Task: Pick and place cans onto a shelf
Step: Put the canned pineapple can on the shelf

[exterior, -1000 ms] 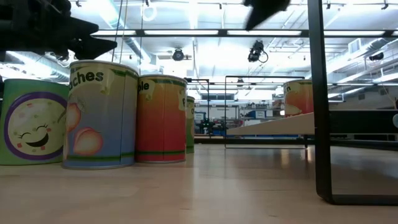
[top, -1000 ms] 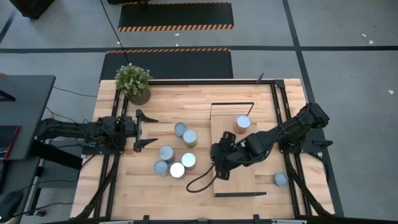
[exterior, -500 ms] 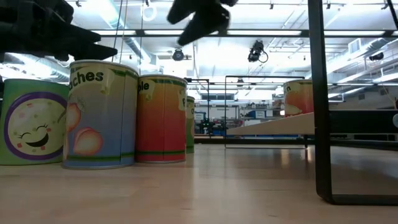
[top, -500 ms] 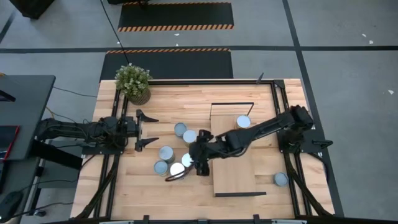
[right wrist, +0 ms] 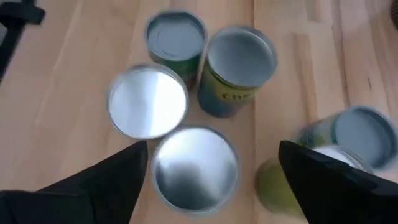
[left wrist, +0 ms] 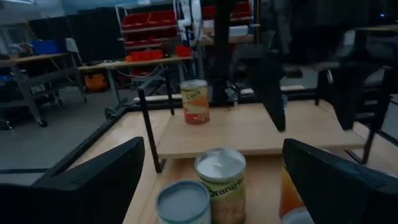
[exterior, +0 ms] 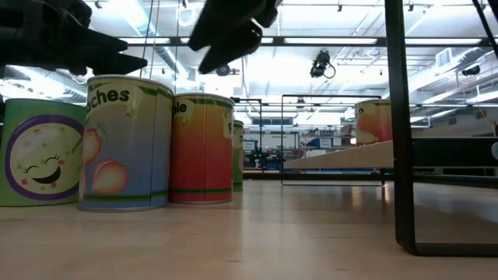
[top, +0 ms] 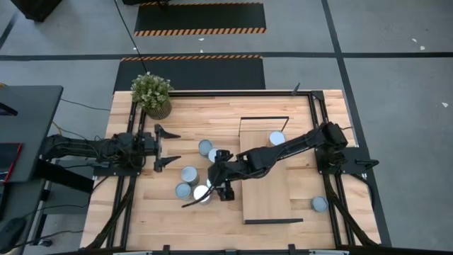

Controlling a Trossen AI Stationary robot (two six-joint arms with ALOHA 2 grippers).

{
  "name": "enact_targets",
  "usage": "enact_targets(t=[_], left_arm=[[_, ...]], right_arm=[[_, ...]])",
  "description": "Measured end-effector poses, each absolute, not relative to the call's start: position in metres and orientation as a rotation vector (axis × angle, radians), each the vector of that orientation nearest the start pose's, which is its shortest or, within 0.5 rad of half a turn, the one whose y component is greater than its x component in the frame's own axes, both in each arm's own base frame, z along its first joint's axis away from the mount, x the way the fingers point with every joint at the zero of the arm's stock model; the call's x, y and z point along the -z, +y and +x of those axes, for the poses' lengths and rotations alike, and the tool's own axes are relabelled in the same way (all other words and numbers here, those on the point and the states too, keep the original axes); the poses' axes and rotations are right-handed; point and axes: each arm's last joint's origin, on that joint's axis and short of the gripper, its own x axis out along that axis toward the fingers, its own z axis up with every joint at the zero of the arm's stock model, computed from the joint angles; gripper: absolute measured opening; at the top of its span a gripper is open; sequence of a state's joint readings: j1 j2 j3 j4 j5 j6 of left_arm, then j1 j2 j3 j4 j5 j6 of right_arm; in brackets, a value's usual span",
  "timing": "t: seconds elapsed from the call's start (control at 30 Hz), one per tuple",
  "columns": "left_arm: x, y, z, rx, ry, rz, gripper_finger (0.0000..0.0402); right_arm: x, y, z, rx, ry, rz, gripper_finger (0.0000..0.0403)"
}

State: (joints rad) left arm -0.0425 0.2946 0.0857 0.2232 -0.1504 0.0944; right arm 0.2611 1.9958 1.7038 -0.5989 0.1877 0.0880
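Note:
Several cans stand upright in a cluster [top: 190, 175] on the table left of the shelf [top: 267, 185]. One more can [top: 277, 139] stands on the shelf's far part and shows in the left wrist view [left wrist: 194, 101]. Another can [top: 320, 204] stands on the table right of the shelf. My right gripper [top: 213, 187] hovers open above the cluster's near right cans. In its wrist view [right wrist: 212, 149] the fingers stand on either side of a silver-topped can [right wrist: 196, 165] below, apart from it. My left gripper [top: 175, 149] waits open left of the cluster.
A potted green plant [top: 152, 93] stands at the table's far left corner. The shelf's black frame [top: 265, 119] rises at its far and near ends. Black rails run along the table's left and right sides. In the low view the cans [exterior: 124, 144] stand close together.
My right gripper has gone from above the shelf toward the table's left edge and a little down, and now hangs over the can cluster. The cans have stayed where they were.

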Motion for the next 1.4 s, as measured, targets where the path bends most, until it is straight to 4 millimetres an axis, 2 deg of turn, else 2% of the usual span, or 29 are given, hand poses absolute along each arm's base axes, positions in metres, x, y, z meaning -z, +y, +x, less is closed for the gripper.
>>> enact_targets(t=[0.17,0.33,0.6,0.8,1.03,1.2,1.4], left_arm=[[-0.190,0.001,0.116,-0.159,-0.010,0.095,0.0386],[-0.190,0.001,0.116,-0.161,-0.009,0.094,0.0386],[-0.190,0.001,0.116,-0.160,-0.007,0.087,0.0386],[-0.189,0.001,0.116,-0.166,-0.005,0.089,0.0386],[-0.189,0.002,0.116,-0.191,-0.003,0.096,0.0386],[-0.189,0.002,0.116,-0.190,-0.003,0.096,0.0386],[-0.189,0.002,0.116,-0.190,-0.003,0.095,0.0386]], right_arm=[[-0.244,0.108,0.429,-0.051,0.922,-0.184,0.0398],[-0.245,0.104,0.428,0.003,0.926,-0.258,0.0398],[-0.239,0.090,0.435,-0.060,0.936,-0.171,0.0397],[-0.241,0.097,0.434,-0.079,0.931,-0.176,0.0396],[-0.240,0.109,0.422,-0.092,1.000,-0.217,0.0389],[-0.236,0.112,0.412,-0.097,1.097,-0.243,0.0386],[-0.225,0.116,0.414,-0.076,1.083,-0.286,0.0386]])
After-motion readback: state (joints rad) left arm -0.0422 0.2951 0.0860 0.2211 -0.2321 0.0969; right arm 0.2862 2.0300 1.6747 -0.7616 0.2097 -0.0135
